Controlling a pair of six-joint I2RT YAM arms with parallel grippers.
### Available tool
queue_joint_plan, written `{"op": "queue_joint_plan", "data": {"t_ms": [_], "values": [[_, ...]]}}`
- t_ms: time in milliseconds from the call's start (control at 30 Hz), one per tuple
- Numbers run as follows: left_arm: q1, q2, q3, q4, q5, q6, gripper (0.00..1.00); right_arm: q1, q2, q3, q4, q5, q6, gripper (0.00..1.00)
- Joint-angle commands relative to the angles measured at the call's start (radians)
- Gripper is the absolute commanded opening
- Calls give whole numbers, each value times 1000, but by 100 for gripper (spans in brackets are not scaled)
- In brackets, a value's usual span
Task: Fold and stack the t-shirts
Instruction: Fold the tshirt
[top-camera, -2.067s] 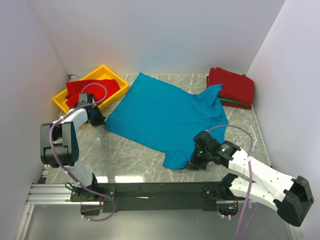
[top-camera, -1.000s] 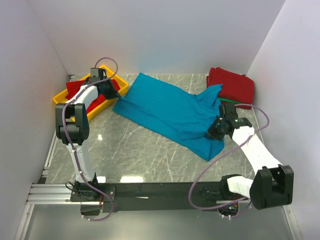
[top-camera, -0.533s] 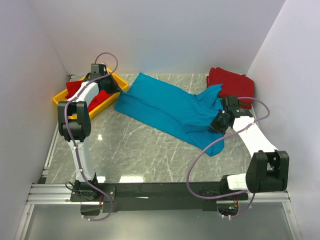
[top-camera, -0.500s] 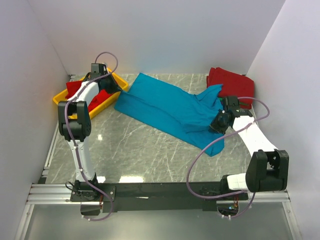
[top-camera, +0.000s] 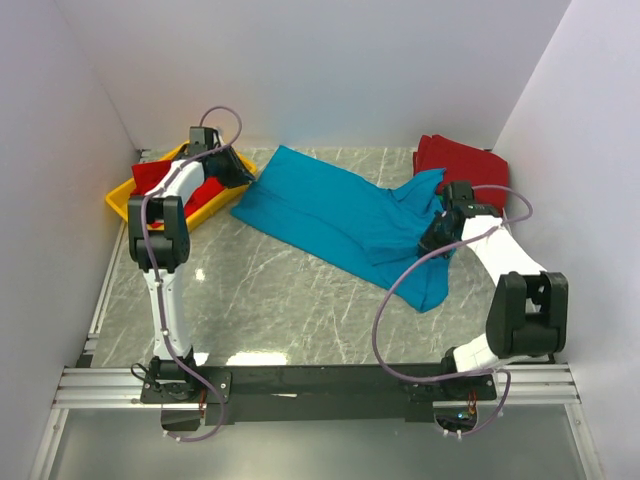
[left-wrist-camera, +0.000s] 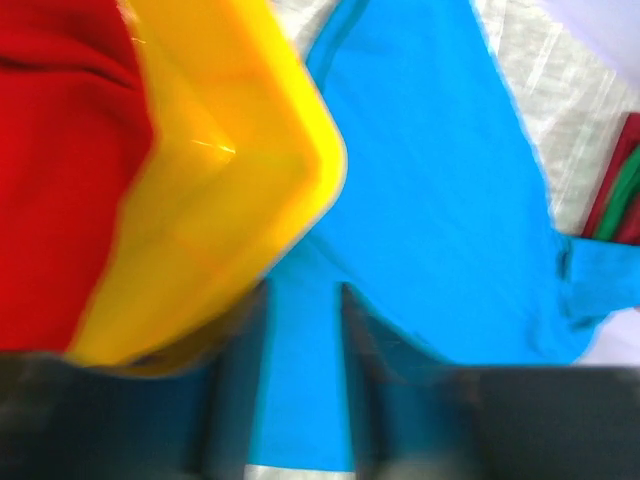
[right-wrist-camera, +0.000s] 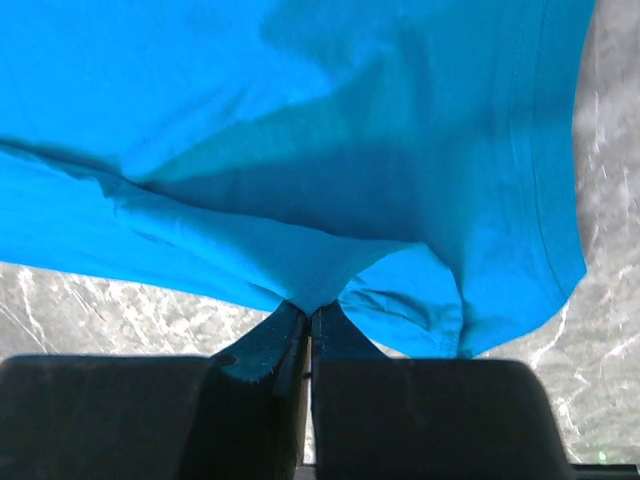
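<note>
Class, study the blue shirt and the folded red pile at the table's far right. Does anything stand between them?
Nothing visible does. The blue shirt, pinched by the right gripper, has a sleeve lying right beside the red pile.

The top view is bright and even, lit softly from above; the white walls bounce the light, and the arms cast only faint shadows on the table. Two pale glare patches sit at the table's near edge. The back wall takes a warm tint above the tray. The left wrist view is smeared with blur throughout: the left fingers are dark streaks, and glare glints on the tray. The right wrist view is sharp on the shirt, with deep shadow in its folds — the right fingers are near-black.
</note>
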Motion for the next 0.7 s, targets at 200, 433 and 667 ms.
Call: {"op": "queue_joint_plan", "data": {"t_ms": [200, 433, 667], "values": [[-5, -24, 56, 29, 24, 17, 68, -14, 52, 102, 52, -9, -10, 52], [-30, -93, -34, 61, 32, 3, 71, -15, -25, 31, 9, 5, -7, 62], [-100, -139, -164, 92, 23, 3, 71, -14, -196, -222, -8, 17, 41, 62]]}}
